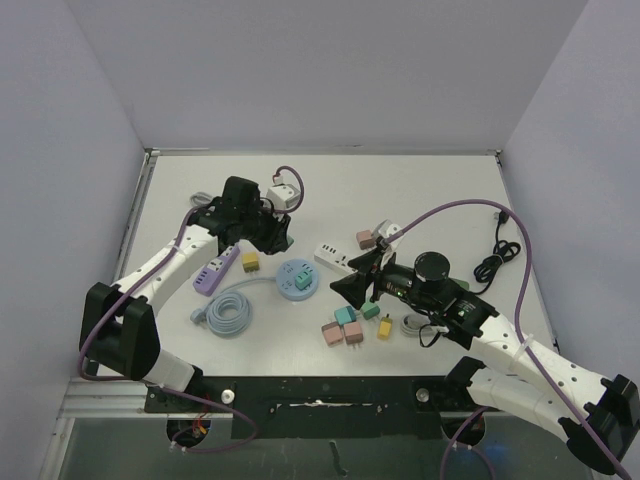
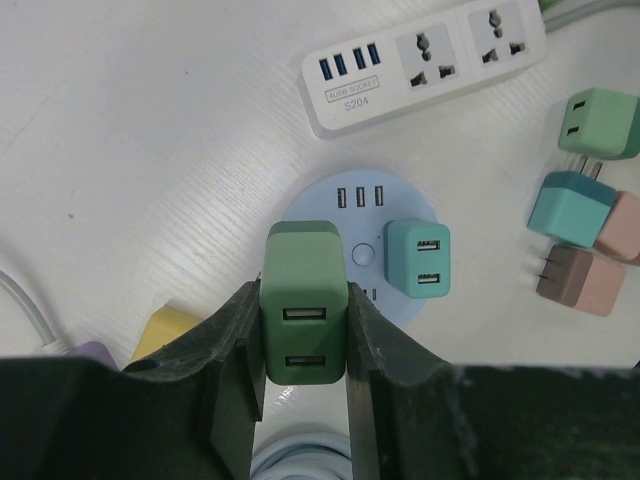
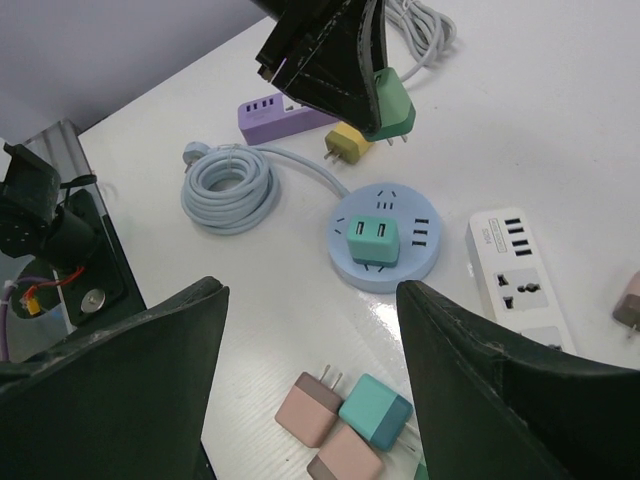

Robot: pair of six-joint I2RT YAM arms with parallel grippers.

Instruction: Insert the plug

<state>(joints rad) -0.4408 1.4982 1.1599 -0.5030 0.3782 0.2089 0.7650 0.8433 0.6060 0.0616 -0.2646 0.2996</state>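
Note:
My left gripper [image 2: 302,292] is shut on a dark green USB charger plug [image 2: 304,300] and holds it above the table, just left of a round light-blue socket hub [image 2: 362,215]. A teal charger [image 2: 418,258] sits plugged into the hub. In the top view the left gripper [image 1: 274,237] is up and left of the hub [image 1: 297,279]. The right wrist view shows the green plug [image 3: 391,108] with its prongs free, above the hub [image 3: 386,262]. My right gripper [image 3: 310,290] is open and empty, right of the hub in the top view [image 1: 356,281].
A white power strip [image 1: 335,255] lies beyond the hub. A purple USB strip [image 1: 215,268], a yellow plug [image 1: 250,261] and a coiled light-blue cable [image 1: 228,312] lie left. Several pink, teal and green plugs [image 1: 346,324] lie near the right gripper. A black cable [image 1: 495,262] lies at the right.

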